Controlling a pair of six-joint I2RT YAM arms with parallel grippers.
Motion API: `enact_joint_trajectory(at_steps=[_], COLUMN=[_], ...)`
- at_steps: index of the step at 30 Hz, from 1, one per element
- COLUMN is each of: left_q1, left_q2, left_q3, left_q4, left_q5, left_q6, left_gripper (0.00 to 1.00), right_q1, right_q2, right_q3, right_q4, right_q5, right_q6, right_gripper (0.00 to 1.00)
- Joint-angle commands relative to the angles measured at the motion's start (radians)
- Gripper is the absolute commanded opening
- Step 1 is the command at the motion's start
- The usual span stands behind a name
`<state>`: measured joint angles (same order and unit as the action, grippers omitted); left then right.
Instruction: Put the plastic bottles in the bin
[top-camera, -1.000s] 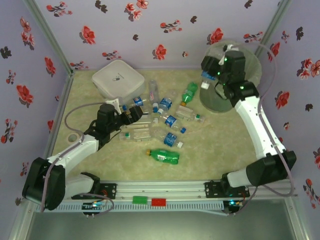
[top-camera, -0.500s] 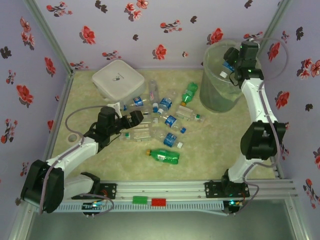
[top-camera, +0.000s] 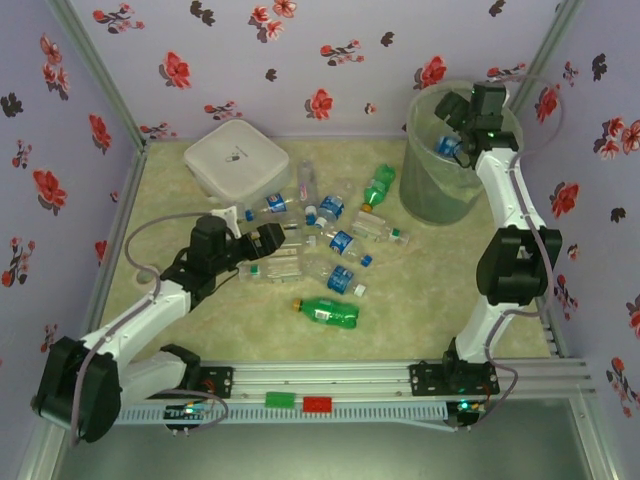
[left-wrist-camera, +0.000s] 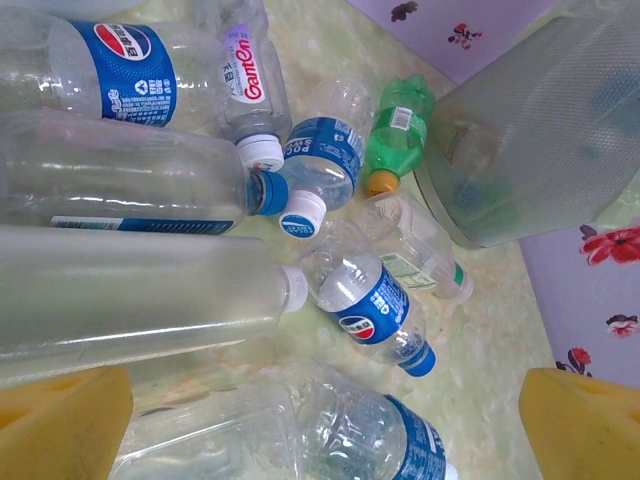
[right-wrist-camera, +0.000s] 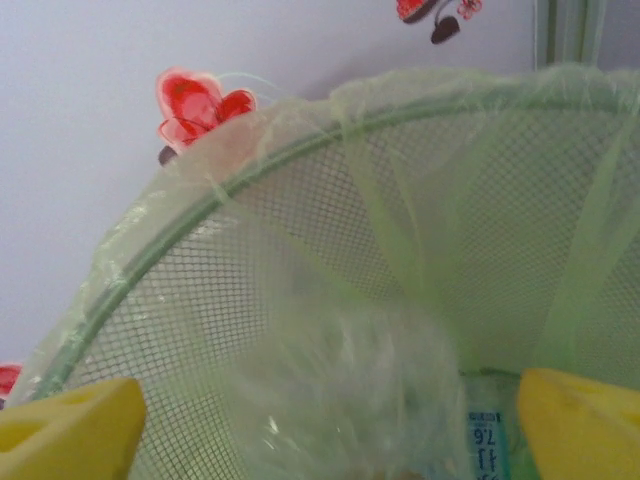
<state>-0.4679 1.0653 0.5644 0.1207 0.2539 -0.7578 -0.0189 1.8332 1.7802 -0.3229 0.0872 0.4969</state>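
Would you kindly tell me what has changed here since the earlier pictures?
The right gripper swung from in front of the bin to above its mouth, carrying a blue-labelled bottle. Its fingers now stand wide apart with the bottle blurred between them, seemingly let go. The left gripper, open, barely moved beside the bottle pile. The near green bottle, the white box and the rest of the pile stayed put.

The table (top-camera: 430, 290) carries scattered plastic bottles (top-camera: 341, 243), the bin (top-camera: 430, 190) and a white box (top-camera: 238, 160).

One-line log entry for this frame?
right gripper: open over bin, blurred bottle between fingers | left gripper: open over plastic bottles on table
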Motion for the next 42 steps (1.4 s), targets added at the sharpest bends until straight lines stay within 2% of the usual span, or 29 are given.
enact_joint_trajectory(at_steps=[1, 5, 10, 16, 24, 31, 42], left_q1=[-0.005, 0.007, 0.014, 0.013, 0.011, -0.011, -0.024], left_q2=[-0.029, -0.006, 0.042, 0.098, 0.192, 0.275, 0.312], left_q3=[0.048, 0.127, 0.185, 0.167, 0.162, 0.193, 0.176], left_q4=[-0.127, -0.26, -0.365, -0.39, -0.335, -0.291, -0.425], left_q5=[-0.043, -0.07, -0.066, -0.027, 0.002, 0.001, -0.038], left_q6=[0.1, 0.218, 0.298, 0.333, 0.35, 0.364, 0.336], left_gripper=[1.0, 1.0, 1.0, 1.0, 1.0, 1.0, 1.0], right_q1=[0.002, 0.007, 0.06, 0.21, 0.429, 0.559, 0.582], right_q2=[-0.023, -0.087, -0.21, -0.426, -0.65, -0.669, -0.645], right_q3=[0.061, 0.062, -0.003, -0.237, -0.584, -0.761, -0.806], right_q4=[-0.03, -0.05, -0.094, -0.092, -0.065, -0.023, 0.053], right_q5=[0.024, -0.007, -0.01, 0.067, 0.059, 0.044, 0.029], right_q6=[-0.019, -0.05, -0.108, -0.184, -0.099, -0.013, 0.001], right_gripper=[1.0, 1.0, 1.0, 1.0, 1.0, 1.0, 1.0])
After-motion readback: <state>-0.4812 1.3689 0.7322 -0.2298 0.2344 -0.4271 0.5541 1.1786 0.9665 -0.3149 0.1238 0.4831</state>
